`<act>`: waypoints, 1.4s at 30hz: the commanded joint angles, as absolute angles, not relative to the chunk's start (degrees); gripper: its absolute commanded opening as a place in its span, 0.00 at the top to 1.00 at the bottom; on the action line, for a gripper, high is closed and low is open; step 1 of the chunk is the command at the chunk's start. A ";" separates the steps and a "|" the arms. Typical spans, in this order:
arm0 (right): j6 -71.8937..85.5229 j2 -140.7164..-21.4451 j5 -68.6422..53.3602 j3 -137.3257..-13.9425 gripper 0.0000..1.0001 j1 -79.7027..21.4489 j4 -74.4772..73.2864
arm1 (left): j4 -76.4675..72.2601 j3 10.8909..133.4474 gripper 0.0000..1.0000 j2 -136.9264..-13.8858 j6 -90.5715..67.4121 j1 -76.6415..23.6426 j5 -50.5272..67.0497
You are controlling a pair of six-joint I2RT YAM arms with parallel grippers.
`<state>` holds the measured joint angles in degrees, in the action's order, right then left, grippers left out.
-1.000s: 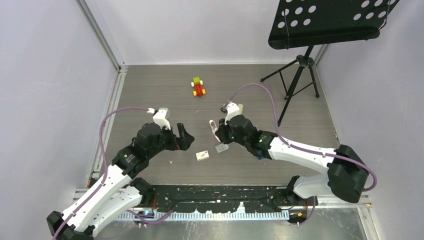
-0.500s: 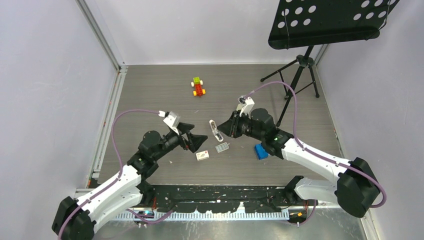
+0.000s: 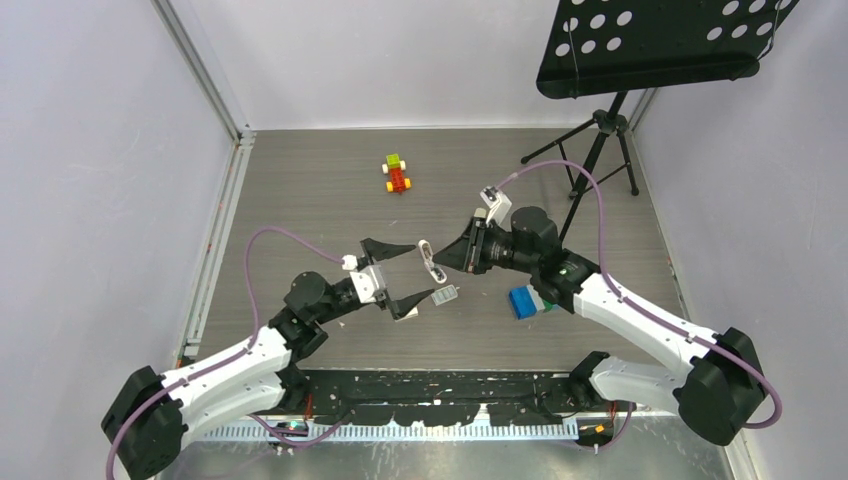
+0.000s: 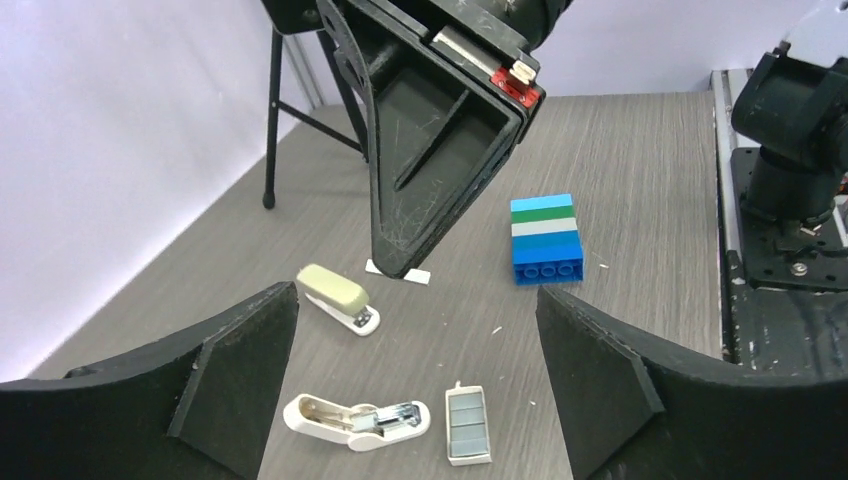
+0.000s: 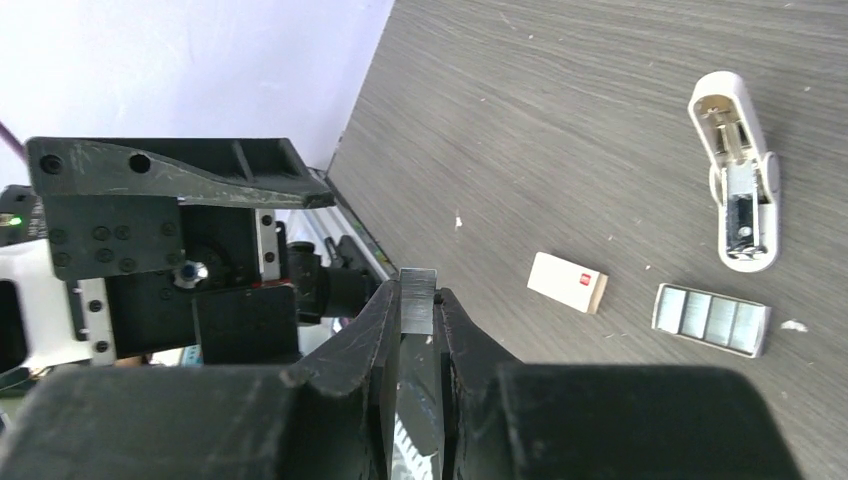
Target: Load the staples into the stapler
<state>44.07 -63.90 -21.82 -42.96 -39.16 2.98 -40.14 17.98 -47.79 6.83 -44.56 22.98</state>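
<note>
1. While the staples [image 5: 417,303] are pinched as a short silvery strip between its fingers, the right end effector [image 3: 442,261] is seen clenched on them, the ribbed end of the strip showing past the fingertips.
2. The left end effector [image 4: 417,298] is held released, its two black fingers spread wide, and it is pointed toward the right one across the middle of the surface [image 3: 300,200].
3. The stapler [image 4: 355,420] is laid flat and swung open on the surface, its metal channel exposed. In the left wrist view it is seen low between the spread left fingers.
4. A tray [image 4: 467,425] of grey staple blocks is placed just beside the stapler's metal end; whether the two touch cannot be told.
5. A white carton [image 5: 567,281] with a red mark is laid near the tray, apart from it.
6. A closed stapler [image 4: 338,297] with a beige top is set beyond the open one, close to the tip of the right end effector.
7. A brick [image 4: 546,240] in blue, green and white layers is found well apart from the stapler, toward the right arm.
8. A small toy [image 3: 397,173] of coloured bricks is left at the far side of the surface, and a black stand [image 3: 600,130] is placed at the far right corner.
</note>
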 commanded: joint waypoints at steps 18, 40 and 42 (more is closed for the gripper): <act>51.50 -61.38 -35.55 -42.81 0.85 -38.58 12.44 | -54.92 18.46 0.34 -53.39 10.95 -45.26 29.75; 53.04 -61.87 -37.42 -40.54 0.85 -37.40 15.59 | -56.95 17.83 0.71 -52.60 5.88 -45.27 30.67; 53.24 -61.88 -37.41 -40.35 0.85 -37.31 15.92 | -56.89 17.84 0.75 -52.72 5.71 -45.26 30.83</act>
<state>52.56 -62.61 -36.64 -40.60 -37.74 12.58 -53.15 17.85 -53.34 6.63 -45.04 29.82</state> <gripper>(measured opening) 0.204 0.321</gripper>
